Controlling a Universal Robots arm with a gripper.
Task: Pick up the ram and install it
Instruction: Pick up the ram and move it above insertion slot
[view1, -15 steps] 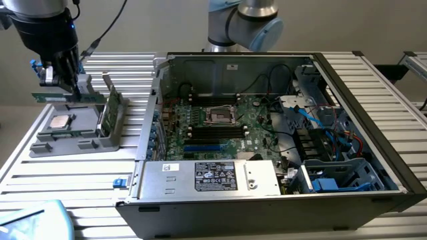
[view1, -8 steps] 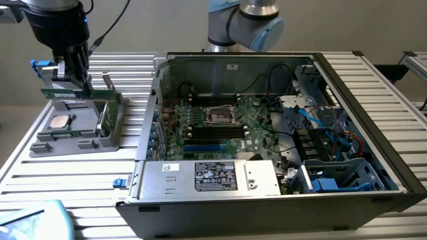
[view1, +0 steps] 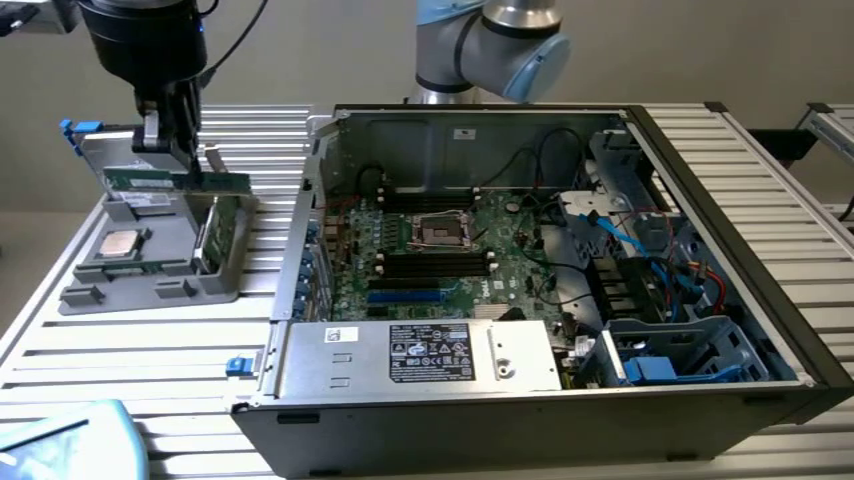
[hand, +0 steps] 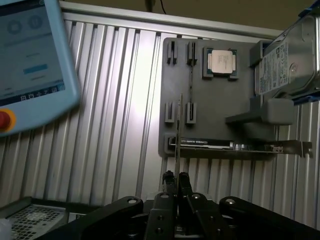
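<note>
The ram (view1: 144, 180) is a slim green stick held level above the grey parts tray (view1: 134, 292) at the exterior view's left. My gripper (view1: 180, 165) is shut on its upper edge. In the wrist view the ram (hand: 179, 125) appears edge-on as a thin strip running out from between my shut gripper (hand: 176, 177) fingers, above the tray (hand: 220, 105). The open computer case (view1: 747, 330) lies at the exterior view's right, with black memory slots (view1: 434, 265) on its motherboard.
The tray also carries a square silver processor (hand: 221, 62), a green card with a metal bracket (hand: 240, 146) and a hard drive (hand: 287, 65). A teach pendant (hand: 30, 65) lies on the slatted table near the front edge. A power supply (view1: 427, 355) fills the case's near side.
</note>
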